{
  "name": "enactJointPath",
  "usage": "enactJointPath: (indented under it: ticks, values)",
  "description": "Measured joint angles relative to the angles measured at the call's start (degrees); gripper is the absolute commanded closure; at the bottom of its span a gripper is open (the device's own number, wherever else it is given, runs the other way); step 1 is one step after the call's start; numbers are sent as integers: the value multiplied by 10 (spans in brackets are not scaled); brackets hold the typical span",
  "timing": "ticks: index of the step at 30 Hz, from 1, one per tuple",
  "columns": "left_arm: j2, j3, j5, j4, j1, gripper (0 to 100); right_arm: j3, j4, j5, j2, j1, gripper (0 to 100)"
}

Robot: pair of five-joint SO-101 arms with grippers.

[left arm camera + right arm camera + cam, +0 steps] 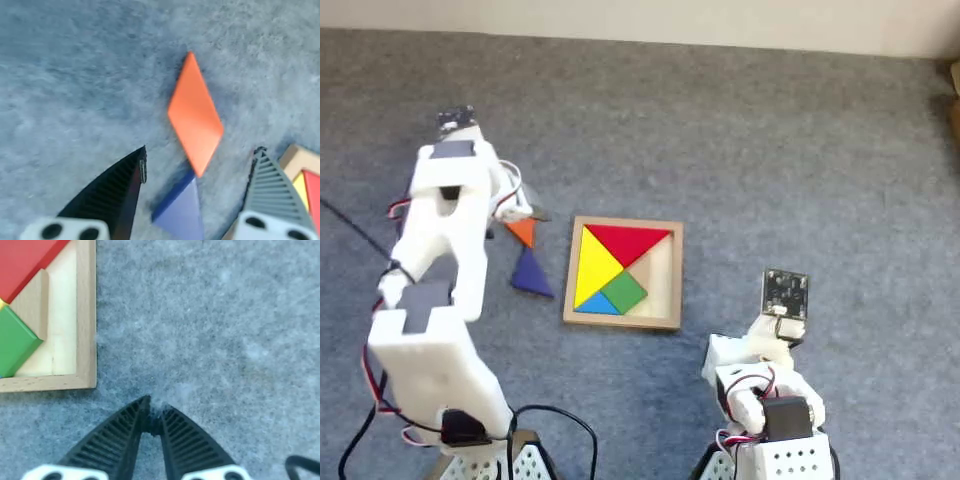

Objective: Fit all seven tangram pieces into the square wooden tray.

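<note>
From the high view, the square wooden tray (676, 275) lies near the middle of the grey, felt-like tabletop (770, 130). Inside it sit a red triangle (625, 243), a yellow triangle (592, 270), a green square (623, 291), a light blue triangle (597, 305) and a pale wooden piece (648, 272). Just beside the tray, an orange parallelogram (522, 232) and a dark blue triangle (530, 273) lie on the tabletop under the left arm (440, 260). The right arm (765, 400) is folded low near the tray; any print on its circuit board (785, 290) is too small to read.

The left wrist view has the left pincer (201, 150) spread wide and holding nothing above the orange parallelogram. The dark blue triangle is between its fingers, and a tray corner is next to the grey finger (267, 190).

In the right wrist view the right pincer (155, 410) is closed to a slit, holding nothing, over bare tabletop near a tray corner.
</note>
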Motion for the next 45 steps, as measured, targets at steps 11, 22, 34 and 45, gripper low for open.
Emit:
enactJointPath:
  ticks: [11, 22, 34, 45]
  values:
    - [137, -129, 12, 2, -3, 736, 0, 0, 0, 0, 0, 993]
    - [175, -194, 4, 0, -11, 983, 0, 0, 0, 0, 0, 993]
    - [161, -223, -25, 79, -15, 994, 0, 0, 0, 0, 0, 993]
    - [44, -223, -31, 145, 72, 994, 0, 0, 0, 0, 0, 993]
